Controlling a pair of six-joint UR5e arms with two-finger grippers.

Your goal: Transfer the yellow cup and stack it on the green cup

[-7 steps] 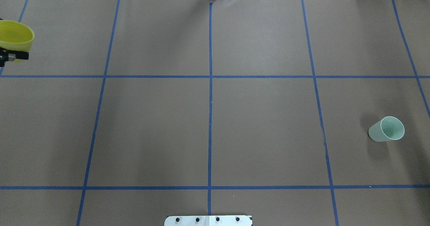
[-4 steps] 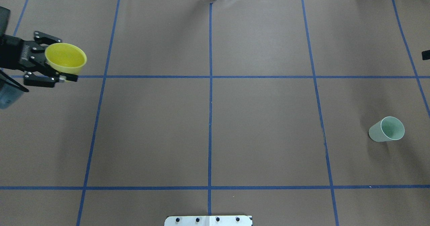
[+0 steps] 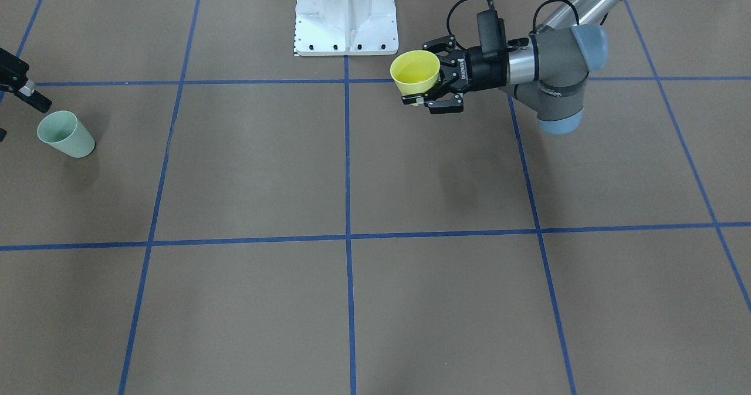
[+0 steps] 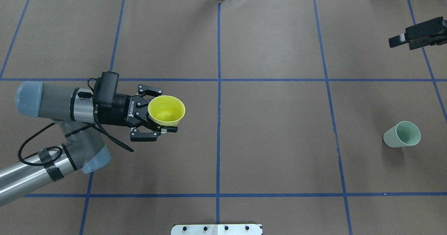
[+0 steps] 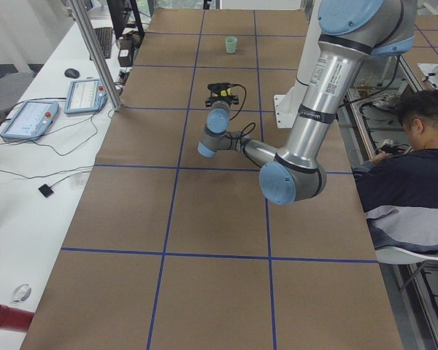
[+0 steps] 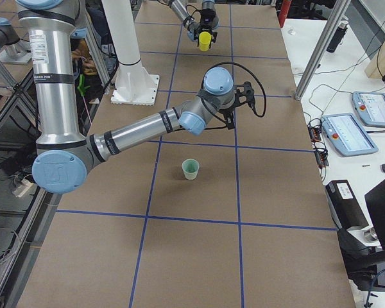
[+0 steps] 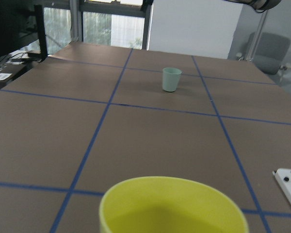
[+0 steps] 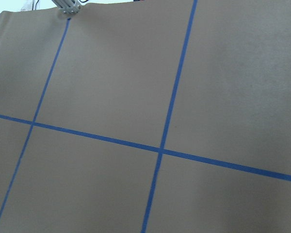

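Table [image 4: 279, 165] first: your left gripper [image 4: 163, 111] hangs above its left half, the right gripper [image 4: 405, 38] waits far right, its fingers wide open. Left fingers clamp the yellow cup [image 4: 167, 106] mouth-up, ready for nesting into the green cup [image 4: 401, 134], which stands upright well to the right.
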